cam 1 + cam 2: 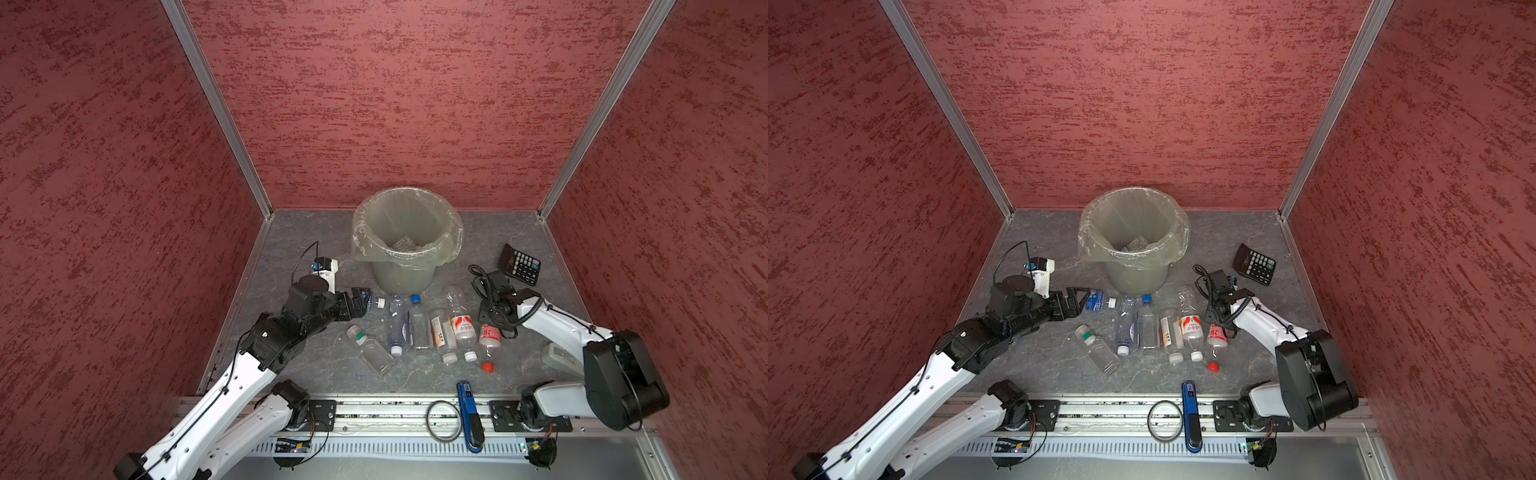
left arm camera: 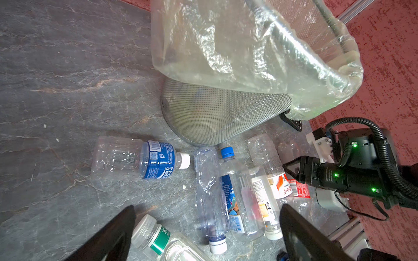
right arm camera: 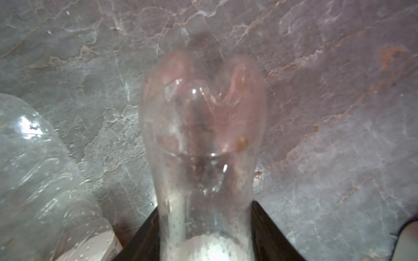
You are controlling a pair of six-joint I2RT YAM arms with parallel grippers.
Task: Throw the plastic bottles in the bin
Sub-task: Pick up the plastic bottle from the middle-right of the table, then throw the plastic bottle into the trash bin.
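At the left, the left hand (image 1: 360, 302) hangs well above the desk (image 1: 419, 376), its jaws spread wide with nothing between them. Just past its fingertips lies the blue-labelled bottle (image 1: 372, 302), white cap pointing right; the left wrist view shows a gap between hand and bottle. Nearer the front edge, the green-banded bottle (image 1: 370, 348) lies at a slant.

To the right, five more lie side by side, touching or nearly so: the crushed bottle (image 1: 397, 326), the blue-capped bottle (image 1: 419, 326), the orange-labelled bottle (image 1: 439, 332), the red-and-white-labelled bottle (image 1: 463, 328) and the red-capped bottle (image 1: 490, 337).

Behind this row, mid-desk, the bin (image 1: 401, 278) stands upright with its bag folded over the rim. A few clear bottles (image 1: 404, 243) lie at its bottom.

On the front rail a black ring (image 1: 444, 420) sits just beside the blue flat tool (image 1: 469, 415).

The right hand (image 1: 490, 323) reaches down onto the red-capped bottle and is closing on its body. In the right wrist view a black finger (image 3: 271, 235) is at each side. The bottle lies in line with the row, cap toward the front. Further right and back lies the calculator (image 1: 519, 264).
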